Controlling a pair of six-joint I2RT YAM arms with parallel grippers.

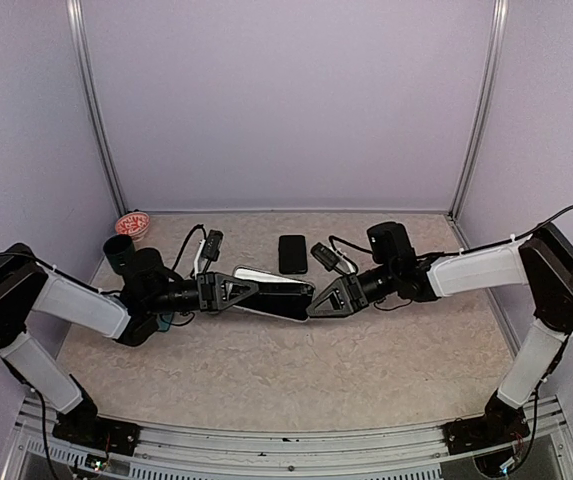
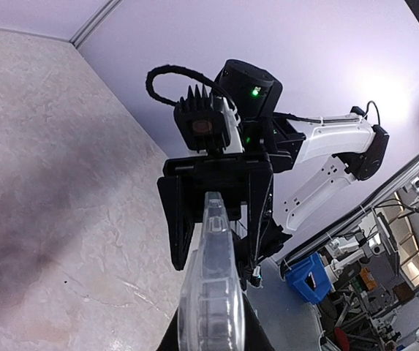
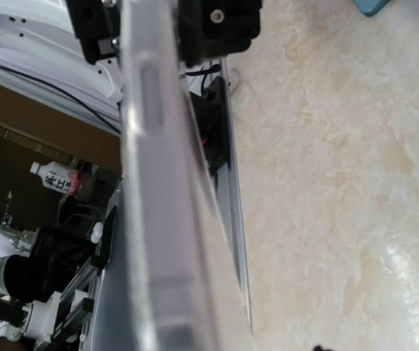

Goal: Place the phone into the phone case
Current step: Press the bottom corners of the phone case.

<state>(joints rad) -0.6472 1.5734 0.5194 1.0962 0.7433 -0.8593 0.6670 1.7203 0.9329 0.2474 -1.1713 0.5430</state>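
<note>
1. Left hand (image 1: 249, 290) is clamped tight on one end of the clear phone case (image 1: 278, 290), holding it up off the tabletop (image 1: 296, 370).
2. The black phone (image 1: 292, 254) lies flat on the tabletop, just past both hands' fingertips on the back-wall side, and nothing is touching it.
3. Right hand (image 1: 324, 300) is at the case's other end, with its fingers spread either side of it.

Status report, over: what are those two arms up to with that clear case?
Left end effector shut on clear case, held aloft. Right end effector open around its other end. Phone on table behind, not yet in case.
</note>
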